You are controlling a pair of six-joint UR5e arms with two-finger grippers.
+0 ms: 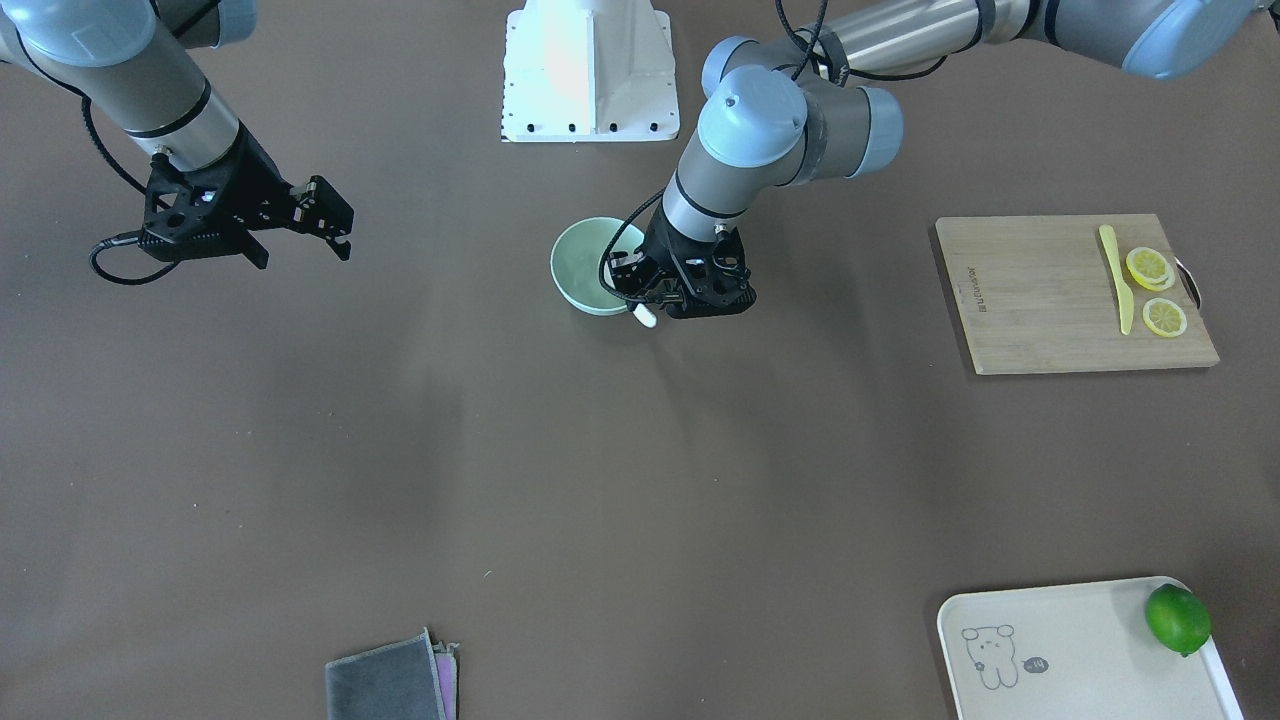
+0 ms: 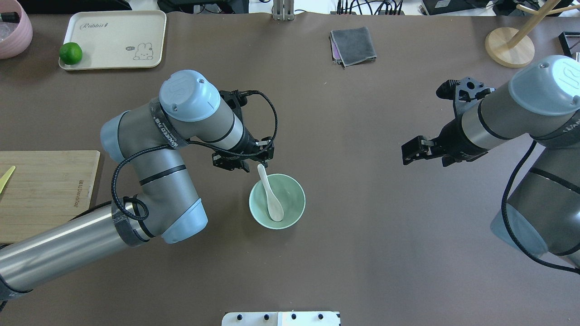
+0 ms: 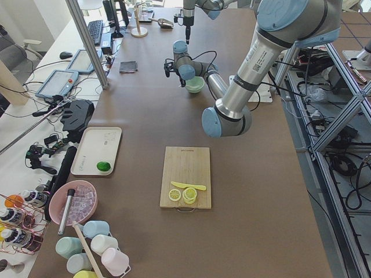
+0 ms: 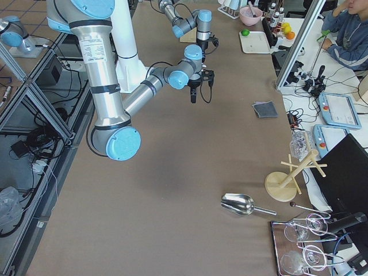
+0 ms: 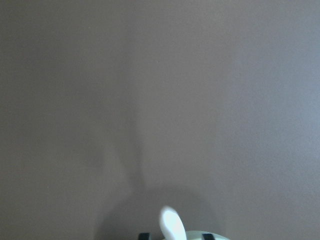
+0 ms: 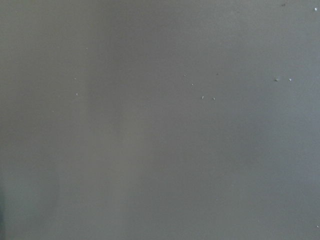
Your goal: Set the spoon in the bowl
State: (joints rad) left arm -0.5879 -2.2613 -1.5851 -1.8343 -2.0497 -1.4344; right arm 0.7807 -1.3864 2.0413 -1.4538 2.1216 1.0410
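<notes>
Nearest the left wrist camera, the white spoon's (image 5: 172, 225) rounded handle tip sits between the left gripper's (image 2: 258, 162) dark fingers (image 5: 144, 235), which stand apart on either side without touching it. Its glossy deep scoop lies inside the smooth, round mint-green bowl (image 2: 297, 199). The long axis slants up over the far rim, handle pointing away from the robot. Well apart, the right gripper (image 1: 300, 250) hangs spread and empty above the matte brown table (image 2: 362, 235).
</notes>
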